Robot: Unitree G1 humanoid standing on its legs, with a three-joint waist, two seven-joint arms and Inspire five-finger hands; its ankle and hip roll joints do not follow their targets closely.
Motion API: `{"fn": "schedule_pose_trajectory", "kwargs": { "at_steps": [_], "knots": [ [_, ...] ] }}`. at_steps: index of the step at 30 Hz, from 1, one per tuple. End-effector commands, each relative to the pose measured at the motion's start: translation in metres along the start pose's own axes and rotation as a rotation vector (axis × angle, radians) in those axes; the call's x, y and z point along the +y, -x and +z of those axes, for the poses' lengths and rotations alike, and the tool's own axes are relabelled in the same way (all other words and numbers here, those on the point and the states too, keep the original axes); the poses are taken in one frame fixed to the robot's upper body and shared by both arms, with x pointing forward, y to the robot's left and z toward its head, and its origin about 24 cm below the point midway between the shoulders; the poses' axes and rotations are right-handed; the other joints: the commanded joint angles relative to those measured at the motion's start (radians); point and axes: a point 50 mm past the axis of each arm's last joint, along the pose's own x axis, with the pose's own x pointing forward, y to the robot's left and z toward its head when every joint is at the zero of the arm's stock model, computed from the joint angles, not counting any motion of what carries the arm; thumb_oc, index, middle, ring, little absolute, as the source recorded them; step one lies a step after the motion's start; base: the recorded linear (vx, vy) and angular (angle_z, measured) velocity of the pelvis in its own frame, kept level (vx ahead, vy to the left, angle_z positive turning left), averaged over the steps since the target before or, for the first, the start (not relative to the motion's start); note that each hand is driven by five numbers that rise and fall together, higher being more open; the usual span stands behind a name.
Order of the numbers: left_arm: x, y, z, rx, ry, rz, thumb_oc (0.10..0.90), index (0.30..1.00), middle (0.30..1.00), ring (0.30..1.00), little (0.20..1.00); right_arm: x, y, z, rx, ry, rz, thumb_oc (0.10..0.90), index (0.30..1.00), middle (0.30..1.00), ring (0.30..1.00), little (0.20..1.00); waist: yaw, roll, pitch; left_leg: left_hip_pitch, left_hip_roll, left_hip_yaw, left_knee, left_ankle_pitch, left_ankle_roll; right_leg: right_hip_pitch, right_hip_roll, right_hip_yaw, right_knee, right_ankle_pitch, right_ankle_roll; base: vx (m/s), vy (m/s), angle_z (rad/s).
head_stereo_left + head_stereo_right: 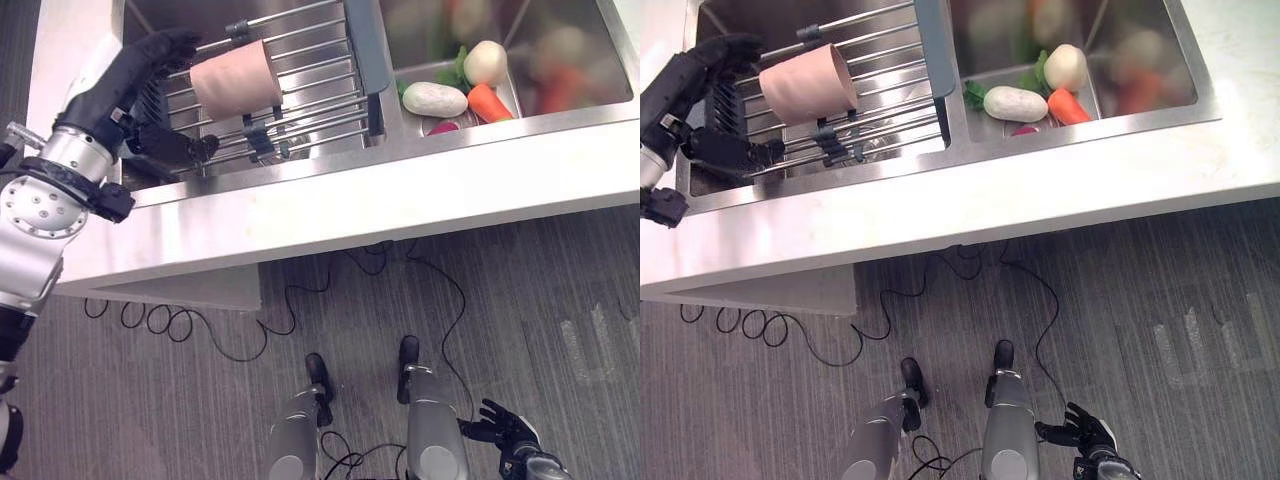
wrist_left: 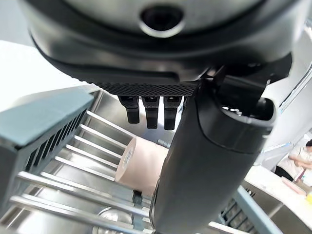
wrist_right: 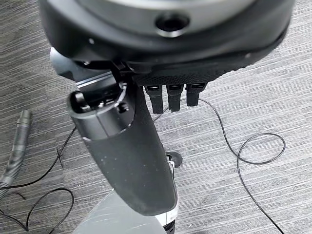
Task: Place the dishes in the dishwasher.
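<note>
Right now the left hand (image 1: 130,75) is hovering with relaxed, empty fingers at nine o'clock of the cup (image 1: 236,80), which is lying sideways on the rack (image 1: 310,95). A clumsy touch risks rolling it along the bars. The right hand (image 1: 505,425) is hanging slack.

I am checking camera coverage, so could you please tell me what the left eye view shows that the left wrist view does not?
Left eye view alone: the white radish, the carrot and the right hand, low over the floor. Left wrist view alone: a person in the background. Both share the pink cup lying on its side on the sink rack, and the open left hand beside the cup.
</note>
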Motion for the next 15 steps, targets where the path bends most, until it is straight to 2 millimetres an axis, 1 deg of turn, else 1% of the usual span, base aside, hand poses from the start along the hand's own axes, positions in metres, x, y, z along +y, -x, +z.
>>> {"fn": "schedule_pose_trajectory", "kwargs": {
  "at_steps": [1,6,8,11,15],
  "knots": [
    [0.079,0.001,0.041,-0.2,0.033,0.336,0.8,0.9,0.9,0.9,0.9,-0.02,0.011,-0.023,0.068,0.038,-0.042,0.8,0.9,0.9,0.9,0.9,-0.004,0.005,-0.069,-0.06,0.029,-0.052,0.082,-0.072,-0.036,0.091,-0.082,0.014,-0.08,0.008,0.165,0.06,0.013,0.0],
    [0.083,0.001,0.044,-0.212,0.08,0.353,0.8,0.9,0.9,0.9,0.9,-0.022,0.012,-0.024,0.073,0.06,-0.038,0.8,0.9,0.9,0.9,0.9,-0.007,0.008,-0.068,-0.053,0.03,-0.051,0.082,-0.073,-0.038,0.096,-0.083,0.015,-0.08,0.006,0.165,0.06,0.019,-0.02],
    [0.088,0.001,0.044,-0.194,0.027,0.398,0.8,0.9,0.9,0.9,0.9,-0.024,0.011,-0.023,0.067,0.077,-0.036,0.8,0.9,0.9,0.9,0.9,-0.009,0.011,-0.066,-0.052,0.03,-0.051,0.082,-0.073,-0.039,0.096,-0.085,0.015,-0.08,0.005,0.164,0.06,0.03,-0.06],
    [0.095,0.002,0.037,-0.147,-0.004,0.469,0.8,0.9,0.9,0.9,0.9,-0.024,0.011,-0.02,0.058,0.094,-0.032,0.8,0.9,0.9,0.9,0.9,-0.013,0.012,-0.061,-0.055,0.03,-0.051,0.082,-0.073,-0.04,0.094,-0.083,0.019,-0.08,0.004,0.163,0.02,0.014,-0.05],
    [0.103,0.004,0.028,-0.125,-0.017,0.496,0.8,0.9,0.9,0.9,0.9,-0.025,0.011,-0.018,0.049,0.099,-0.031,0.8,0.9,0.9,0.9,0.9,-0.017,0.011,-0.051,-0.059,0.031,-0.051,0.082,-0.072,-0.041,0.088,-0.082,0.023,-0.08,0.006,0.163,0.01,0.005,-0.08]
  ]
}}
